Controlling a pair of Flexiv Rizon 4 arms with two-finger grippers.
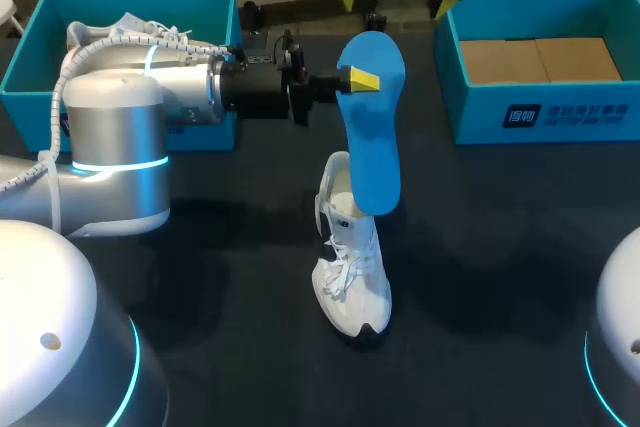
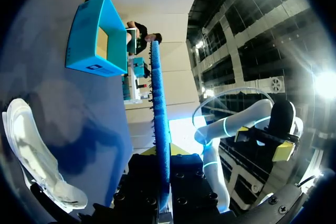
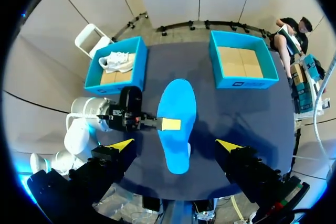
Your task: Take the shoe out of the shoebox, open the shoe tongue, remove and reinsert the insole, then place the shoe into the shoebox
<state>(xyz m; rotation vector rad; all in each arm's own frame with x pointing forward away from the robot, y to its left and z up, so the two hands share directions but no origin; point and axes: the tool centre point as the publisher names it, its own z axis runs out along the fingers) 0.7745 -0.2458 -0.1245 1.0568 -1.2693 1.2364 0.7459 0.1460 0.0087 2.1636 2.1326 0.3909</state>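
Note:
My left gripper point(image 1: 358, 79) is shut on the edge of a blue insole point(image 1: 372, 137), which it holds up flat above the table. In the left wrist view the insole point(image 2: 159, 103) runs edge-on between the fingers of the left gripper point(image 2: 161, 153). Below it a white lace-up shoe point(image 1: 352, 272) rests on the dark table, partly behind the insole's lower end. The empty blue shoebox point(image 1: 540, 112) stands at the back right. My right gripper point(image 3: 175, 145) hangs high over the table, wide open and holding nothing, with the insole point(image 3: 177, 103) far below it.
A second blue box point(image 1: 30, 57) at the back left holds another white shoe point(image 1: 140, 32). My left arm point(image 1: 130, 117) stretches across in front of that box. The shoe on the table point(image 2: 31, 150) lies below my left gripper.

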